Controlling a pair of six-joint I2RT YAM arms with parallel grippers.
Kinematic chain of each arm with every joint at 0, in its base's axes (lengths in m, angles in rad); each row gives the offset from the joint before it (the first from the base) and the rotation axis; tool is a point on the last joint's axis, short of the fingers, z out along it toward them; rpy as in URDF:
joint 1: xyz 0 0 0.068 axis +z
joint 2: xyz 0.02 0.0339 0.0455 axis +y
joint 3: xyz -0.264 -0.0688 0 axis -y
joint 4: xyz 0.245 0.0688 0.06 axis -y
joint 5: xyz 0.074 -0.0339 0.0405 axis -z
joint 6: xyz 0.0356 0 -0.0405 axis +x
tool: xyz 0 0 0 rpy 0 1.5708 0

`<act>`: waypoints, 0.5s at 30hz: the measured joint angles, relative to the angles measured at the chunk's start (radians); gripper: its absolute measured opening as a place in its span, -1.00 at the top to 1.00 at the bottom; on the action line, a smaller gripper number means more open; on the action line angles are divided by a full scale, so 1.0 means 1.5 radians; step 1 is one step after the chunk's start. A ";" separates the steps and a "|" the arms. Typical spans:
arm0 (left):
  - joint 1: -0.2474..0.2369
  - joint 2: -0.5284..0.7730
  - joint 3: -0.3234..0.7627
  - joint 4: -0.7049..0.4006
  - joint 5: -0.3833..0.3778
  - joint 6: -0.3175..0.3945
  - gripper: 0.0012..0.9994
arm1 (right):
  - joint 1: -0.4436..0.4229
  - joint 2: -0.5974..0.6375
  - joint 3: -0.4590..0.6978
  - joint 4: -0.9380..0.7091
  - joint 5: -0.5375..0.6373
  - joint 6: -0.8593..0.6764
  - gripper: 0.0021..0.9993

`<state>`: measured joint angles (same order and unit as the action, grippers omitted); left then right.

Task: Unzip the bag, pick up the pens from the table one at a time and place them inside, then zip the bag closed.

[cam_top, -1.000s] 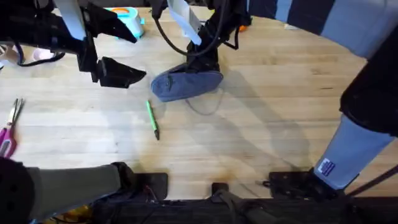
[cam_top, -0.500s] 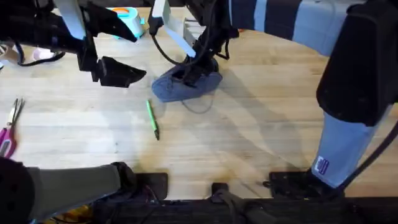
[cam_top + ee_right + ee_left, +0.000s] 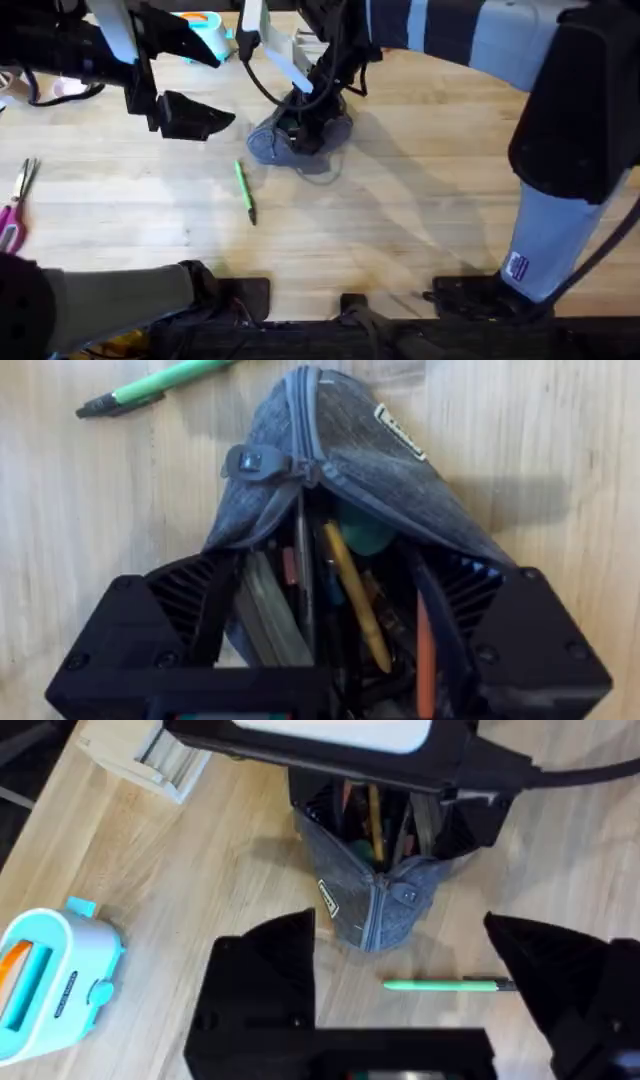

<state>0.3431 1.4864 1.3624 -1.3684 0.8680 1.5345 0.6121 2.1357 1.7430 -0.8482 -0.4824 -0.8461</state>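
We log the scene from the left side across.

Pink-handled scissors (image 3: 12, 205) lie at the far left edge of the table (image 3: 420, 200), well apart from both grippers.

Left gripper (image 3: 195, 118): it hangs over bare wood, fingers spread apart, nothing between them. In its wrist view the two black fingers (image 3: 262, 982) frame open tabletop. Behind it, toward the back edge of the table, stands a teal toy toaster (image 3: 205, 32), seen again at the side of the wrist view (image 3: 50, 978).

The green pen (image 3: 245, 192) lies flat on the table, forward of the left gripper's fingertips and of the bag. Its dark tip points toward the arm bases. In the left wrist view it lies just past the fingertips (image 3: 448, 984), near the bag's closed end but not touching it.

The bag (image 3: 290, 140) sits just beyond the pen. Its zipper is open at the end under the right gripper and shut at the end nearest the pen, with the zipper pull (image 3: 256, 462) at the point where the two edges meet.

Right gripper (image 3: 305, 128): it is down at the bag's open mouth, fingers spread wide, one at each side of the opening (image 3: 330, 660). Several pens (image 3: 352, 592) stand packed inside between them. We think the fingers press the fabric outward, but the contact itself is hidden.
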 joint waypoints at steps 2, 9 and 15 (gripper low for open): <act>0.000 0.000 0.000 0.000 0.000 0.000 -0.99 | 0.000 0.000 0.000 0.000 0.001 0.000 -0.99; 0.000 0.000 0.000 0.000 0.000 0.000 -0.99 | 0.002 0.000 0.000 0.006 0.010 0.000 -1.00; 0.000 0.000 0.000 0.000 0.000 0.000 -0.99 | 0.003 0.000 0.003 0.006 0.028 0.019 -1.00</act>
<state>0.3431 1.4864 1.3624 -1.3682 0.8680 1.5346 0.6170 2.1356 1.7478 -0.8387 -0.4407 -0.8174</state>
